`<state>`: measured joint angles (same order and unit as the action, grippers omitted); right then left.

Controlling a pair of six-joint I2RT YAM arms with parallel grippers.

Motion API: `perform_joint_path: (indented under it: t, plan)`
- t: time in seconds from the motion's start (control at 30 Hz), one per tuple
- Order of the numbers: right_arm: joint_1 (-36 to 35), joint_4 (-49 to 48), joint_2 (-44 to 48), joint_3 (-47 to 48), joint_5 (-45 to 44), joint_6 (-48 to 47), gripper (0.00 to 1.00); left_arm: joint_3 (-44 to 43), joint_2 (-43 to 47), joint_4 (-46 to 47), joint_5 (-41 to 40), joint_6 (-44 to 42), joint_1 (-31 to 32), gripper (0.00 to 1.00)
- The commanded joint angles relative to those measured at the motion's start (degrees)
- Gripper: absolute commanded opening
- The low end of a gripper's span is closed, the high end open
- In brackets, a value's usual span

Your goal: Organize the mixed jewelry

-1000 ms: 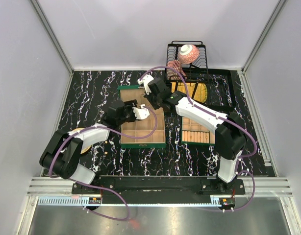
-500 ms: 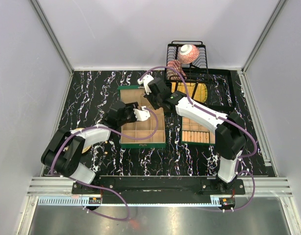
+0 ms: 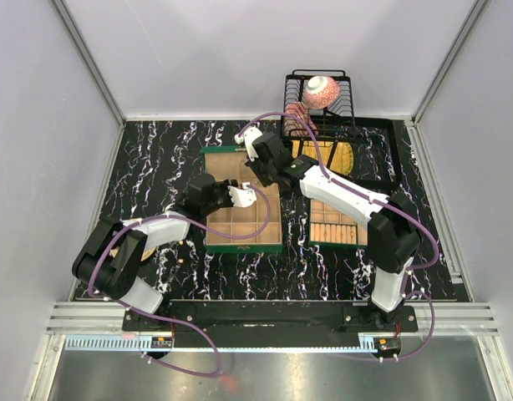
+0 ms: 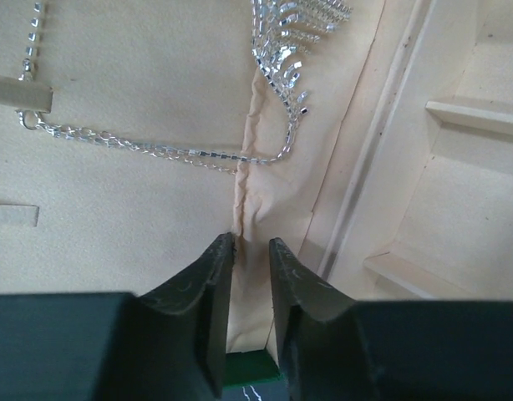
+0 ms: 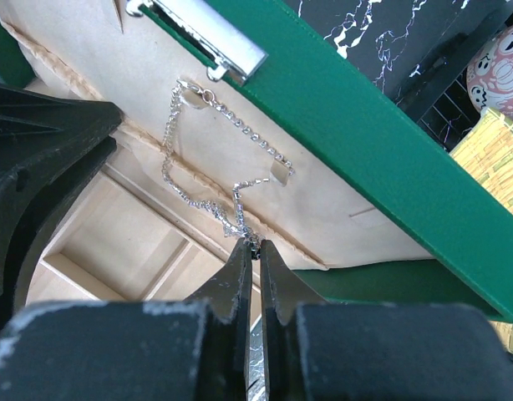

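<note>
A green box with beige lining lies open mid-table, its lid tilted up at the back. A thin silvery chain hangs from a tab in the lid lining. My right gripper is shut on the chain's bunched lower end, just above the compartments; it is over the lid in the top view. My left gripper is slightly open and empty, its tips either side of a fold in the lining, below the same chain. In the top view it is at the box's left side.
A second green box stands right of the first. A black dish rack with a patterned bowl stands at the back right, a yellow woven mat below it. A gold-coloured plate shows under the left arm.
My left gripper has closed most of the way. The right gripper has stayed put, shut on the chain.
</note>
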<state>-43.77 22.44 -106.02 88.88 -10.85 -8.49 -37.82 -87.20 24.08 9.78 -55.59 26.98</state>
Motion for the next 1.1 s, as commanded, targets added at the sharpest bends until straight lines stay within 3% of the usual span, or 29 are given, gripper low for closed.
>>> perform_joint_path:
  t: [0.0, 0.1, 0.3, 1.07]
  plan:
    - [-0.53, -1.08, 2.92, 1.91, 0.66, 0.67, 0.0, -0.41, -0.43, 0.8, -0.55, 0.04, 0.35, 0.21]
    - [-0.53, -0.82, 2.92, 2.35, 1.01, 0.84, 0.0, -1.2, -0.25, -0.69, -0.55, 0.75, 0.44, 0.09]
    - [-0.62, -0.38, 3.18, 3.05, 1.62, 1.37, 0.0, -2.08, 0.8, -2.54, -0.55, 1.19, 0.88, 0.0]
    - [-0.53, 1.38, 0.72, 8.68, 3.03, 2.6, 0.0, -2.87, 4.31, -6.23, 1.38, 2.6, 1.49, 0.0]
